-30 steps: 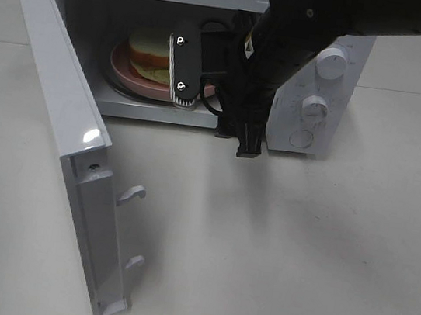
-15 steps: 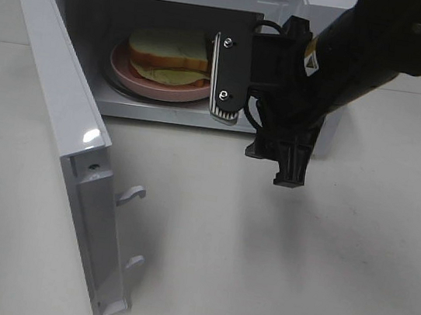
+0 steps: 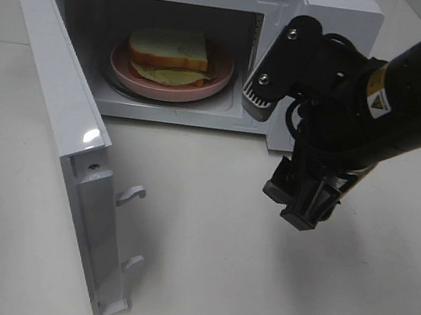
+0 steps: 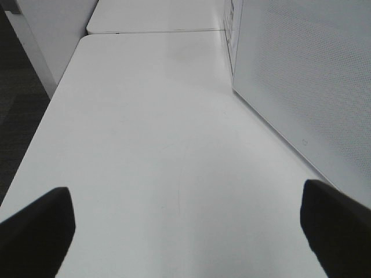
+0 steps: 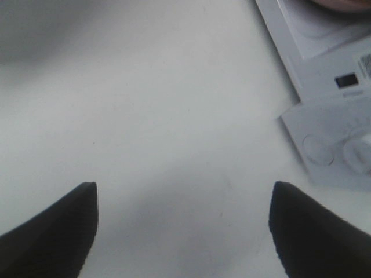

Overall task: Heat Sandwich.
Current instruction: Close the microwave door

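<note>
Pulled my right gripper point(image 5: 182, 231) out of the microwave point(image 3: 336, 15) — sandwich point(image 3: 169, 51) sits inside on the plate point(image 3: 221, 71). It's spread wide and empty — left gripper point(image 4: 185, 231) too.

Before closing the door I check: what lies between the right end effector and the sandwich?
In the high view, only the rim of the pink plate and bare microwave floor lie between the right end effector and the sandwich; nothing else.
</note>
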